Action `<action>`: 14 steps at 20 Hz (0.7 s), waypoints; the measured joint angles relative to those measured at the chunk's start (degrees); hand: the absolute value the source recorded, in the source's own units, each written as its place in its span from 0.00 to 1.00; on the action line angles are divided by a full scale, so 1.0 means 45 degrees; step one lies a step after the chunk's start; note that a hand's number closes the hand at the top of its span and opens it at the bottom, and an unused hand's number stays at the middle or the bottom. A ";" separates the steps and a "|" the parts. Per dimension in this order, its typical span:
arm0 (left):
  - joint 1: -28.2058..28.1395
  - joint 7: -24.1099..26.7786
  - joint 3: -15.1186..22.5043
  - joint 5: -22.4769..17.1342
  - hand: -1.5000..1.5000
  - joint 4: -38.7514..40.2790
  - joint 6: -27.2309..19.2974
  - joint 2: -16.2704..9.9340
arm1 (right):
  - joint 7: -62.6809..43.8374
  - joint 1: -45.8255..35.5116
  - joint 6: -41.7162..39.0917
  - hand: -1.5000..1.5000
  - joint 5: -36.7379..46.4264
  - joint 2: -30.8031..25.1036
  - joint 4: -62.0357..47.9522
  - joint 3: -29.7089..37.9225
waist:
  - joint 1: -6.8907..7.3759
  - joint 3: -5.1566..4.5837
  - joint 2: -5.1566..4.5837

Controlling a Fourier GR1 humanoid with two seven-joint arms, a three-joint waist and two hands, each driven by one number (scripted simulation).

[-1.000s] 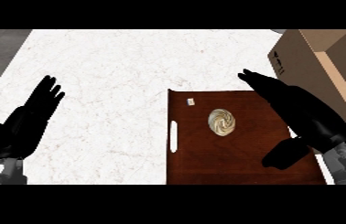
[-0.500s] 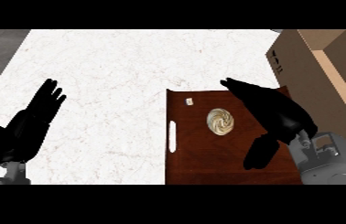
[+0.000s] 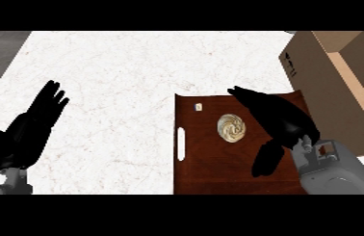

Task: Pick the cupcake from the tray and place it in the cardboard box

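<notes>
The cupcake [image 3: 232, 128], a pale swirl seen from above, sits on the dark brown tray [image 3: 213, 167] near its middle. My right hand [image 3: 279, 119] hovers over the tray's right side, just right of the cupcake, fingers straight and pointing up-left, thumb hanging down; it holds nothing. The cardboard box [image 3: 328, 71] stands open at the far right, beyond the tray's top right corner. My left hand [image 3: 34, 129] rests open at the left edge, fingers up.
The tray has a white slot handle [image 3: 181, 143] on its left rim and a small white tag [image 3: 198, 106] near its top left corner. White marble counter [image 3: 121, 76] spreads left of and behind the tray.
My right hand has moved left over the tray, closing in beside the cupcake. The left hand has barely shifted. The cupcake has not moved.
</notes>
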State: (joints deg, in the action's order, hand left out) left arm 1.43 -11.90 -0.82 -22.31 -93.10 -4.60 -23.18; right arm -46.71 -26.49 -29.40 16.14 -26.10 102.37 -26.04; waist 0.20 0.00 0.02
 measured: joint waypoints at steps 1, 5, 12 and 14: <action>-0.0147 -0.0051 0.0002 0.0067 0.50 -0.0191 0.0019 0.0116 | 0.0074 0.0086 -0.0050 0.00 0.0180 0.0185 -0.0016 0.0081 | 0.0004 0.0000 0.0000; -0.0169 -0.0208 -0.0485 0.0060 0.50 -0.0249 0.0397 0.0093 | 0.0662 -0.0107 -0.0255 0.00 0.0925 0.0789 -0.0512 0.0366 | 0.0020 0.0001 -0.0003; -0.0224 -0.0175 -0.0809 0.0476 0.50 -0.0081 0.0849 0.0517 | 0.1354 0.0001 -0.0903 0.00 0.2254 0.1366 -0.0714 0.0718 | 0.0002 0.0000 0.0002; -0.0347 -0.0157 -0.0850 0.0643 0.50 -0.0180 0.0881 0.0687 | 0.1324 0.0078 -0.1094 0.00 0.2602 0.1607 -0.0776 0.0732 | 0.0003 -0.0002 0.0003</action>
State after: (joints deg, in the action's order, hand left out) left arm -0.13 -12.60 -4.65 -19.41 -93.92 -0.64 -20.08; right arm -40.75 -26.14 -34.32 27.85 -18.87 98.88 -22.74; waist 0.22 -0.01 0.03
